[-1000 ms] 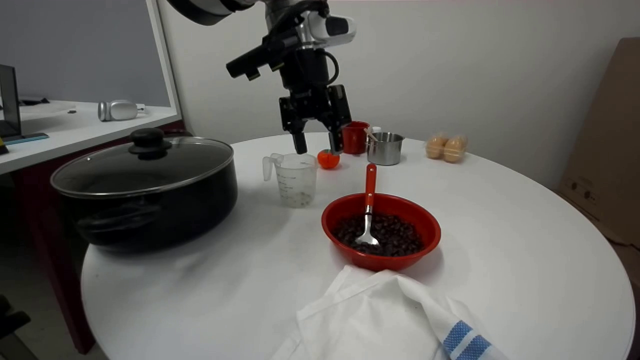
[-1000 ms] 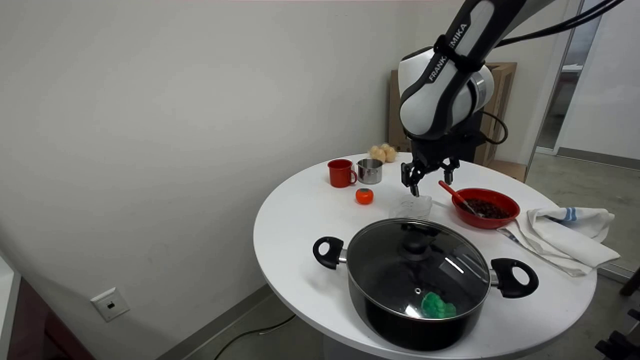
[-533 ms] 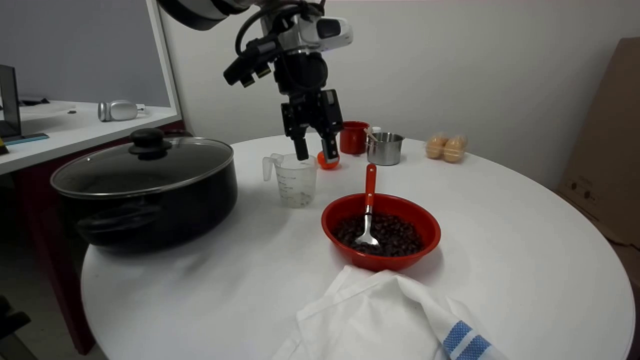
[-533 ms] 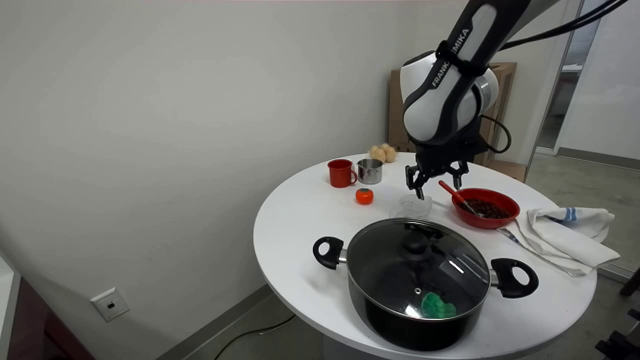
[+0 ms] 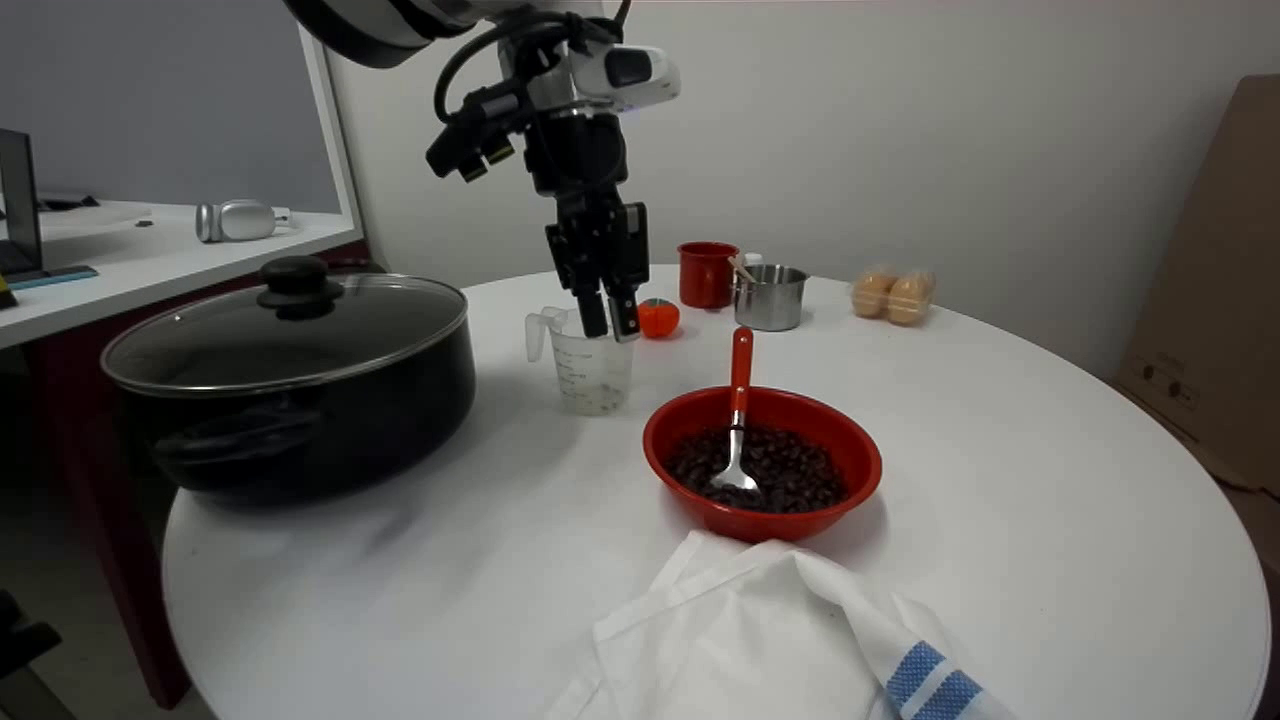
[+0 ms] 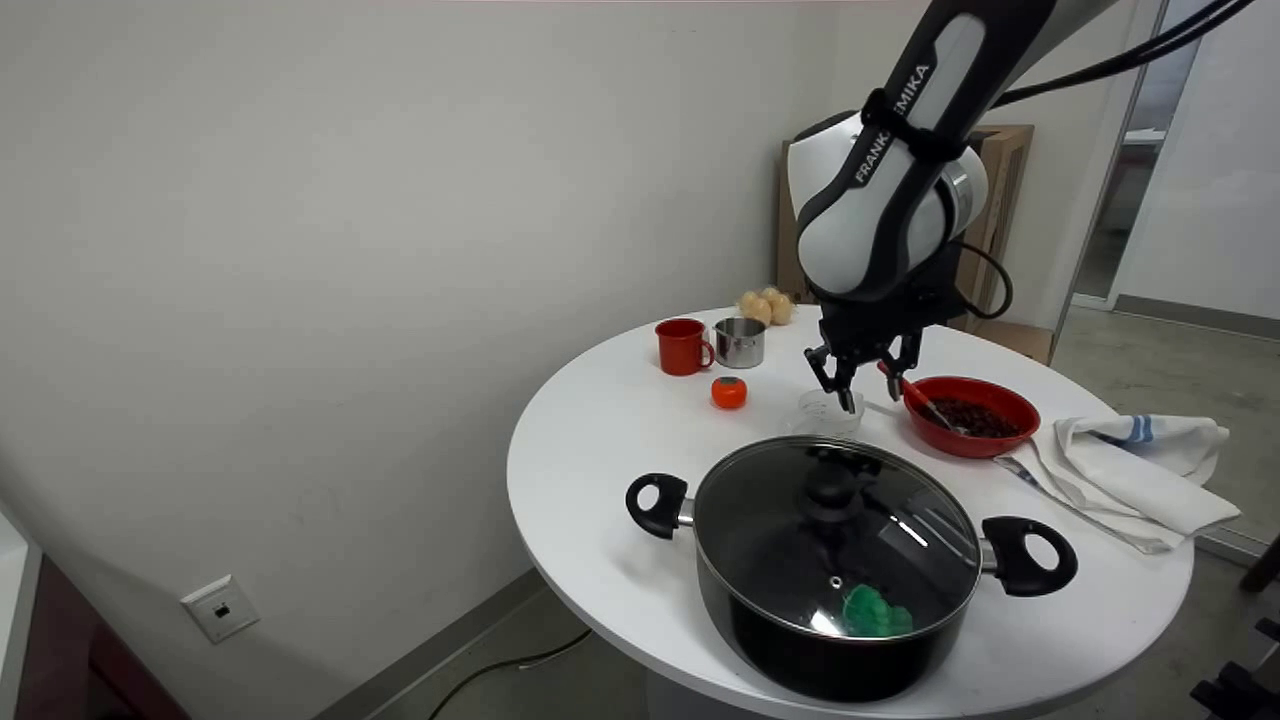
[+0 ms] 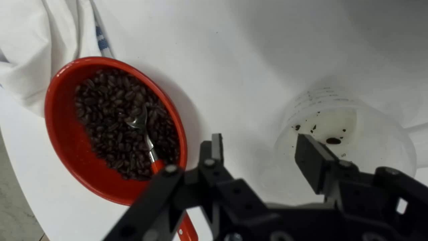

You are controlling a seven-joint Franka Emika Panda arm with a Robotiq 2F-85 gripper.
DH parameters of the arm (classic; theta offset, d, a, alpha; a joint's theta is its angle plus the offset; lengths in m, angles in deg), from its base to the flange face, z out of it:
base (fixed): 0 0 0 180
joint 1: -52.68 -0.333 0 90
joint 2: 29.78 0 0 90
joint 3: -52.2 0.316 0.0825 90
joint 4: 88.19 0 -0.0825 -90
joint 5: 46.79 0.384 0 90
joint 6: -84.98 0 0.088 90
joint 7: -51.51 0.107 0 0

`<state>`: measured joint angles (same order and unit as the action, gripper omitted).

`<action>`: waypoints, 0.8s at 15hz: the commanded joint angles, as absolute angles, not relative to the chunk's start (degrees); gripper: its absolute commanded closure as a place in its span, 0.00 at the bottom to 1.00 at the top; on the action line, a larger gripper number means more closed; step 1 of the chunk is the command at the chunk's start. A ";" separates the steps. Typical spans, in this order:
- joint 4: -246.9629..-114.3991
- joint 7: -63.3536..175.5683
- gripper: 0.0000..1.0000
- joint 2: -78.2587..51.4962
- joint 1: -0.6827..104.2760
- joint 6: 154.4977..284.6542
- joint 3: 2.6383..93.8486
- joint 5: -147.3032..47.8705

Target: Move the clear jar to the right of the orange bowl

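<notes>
The clear jar [image 5: 592, 372] is a see-through cup with a handle, measuring marks and dark specks inside. It stands upright on the table beside the pot, and also shows in an exterior view [image 6: 822, 412] and the wrist view [image 7: 374, 134]. The orange bowl [image 5: 762, 522] is red-orange, holds dark beans and a red-handled utensil, and also shows in the wrist view [image 7: 82, 164]. My gripper [image 5: 610, 335] is open and empty at about the jar's rim height. In the wrist view [image 7: 259, 142], one finger overlaps the jar's near side; the other is between jar and bowl. Finger depth is unclear.
A black pot [image 5: 340, 440] with a glass lid stands by the jar. Behind are an orange fruit [image 5: 658, 318], a red mug [image 5: 707, 275], a metal cup [image 5: 770, 298] and bagged round items [image 5: 892, 297]. A white towel [image 5: 760, 640] lies at the bowl.
My gripper has come down and turned, moving left toward the jar in an exterior view. Its fingers are now at the jar's rim in that view. The jar and bowl have not moved.
</notes>
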<state>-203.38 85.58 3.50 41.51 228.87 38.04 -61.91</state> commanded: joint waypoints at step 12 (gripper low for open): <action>-206.91 84.17 0.99 -2.62 42.51 230.56 40.30 -60.30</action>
